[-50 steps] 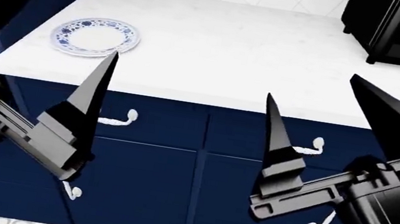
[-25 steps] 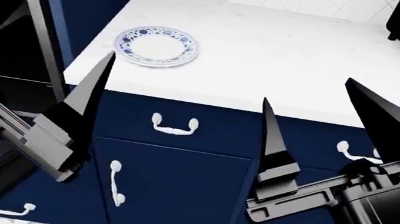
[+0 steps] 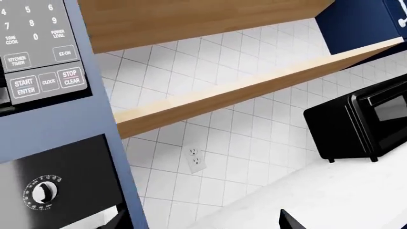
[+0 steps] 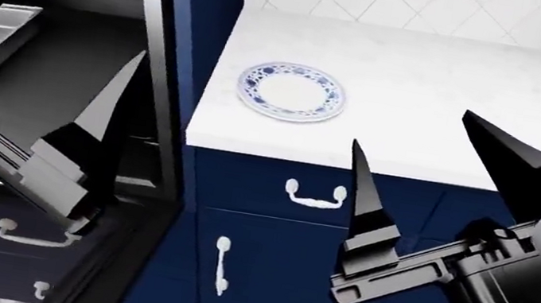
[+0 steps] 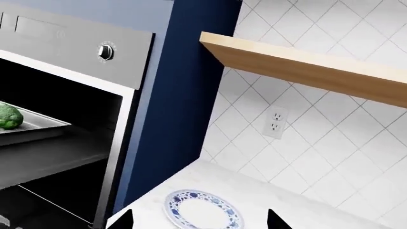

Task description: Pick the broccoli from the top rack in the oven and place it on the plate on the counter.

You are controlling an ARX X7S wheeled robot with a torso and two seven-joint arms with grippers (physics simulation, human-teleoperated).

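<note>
Oven (image 4: 61,48) cavity open at head view's left. Broccoli (image 5: 9,117) sits inside on the top rack (image 5: 38,125), well apart from both arms. Plate (image 4: 291,91) lies bare on the counter (image 4: 438,104), near its oven-side edge. Navy upright panel (image 4: 196,44) stands between oven and counter. Left gripper (image 4: 45,45) and right gripper (image 4: 426,155) both spread wide, holding nothing. Black microwave (image 3: 359,121) sits far along the counter; wooden shelf (image 5: 305,67) above.
</note>
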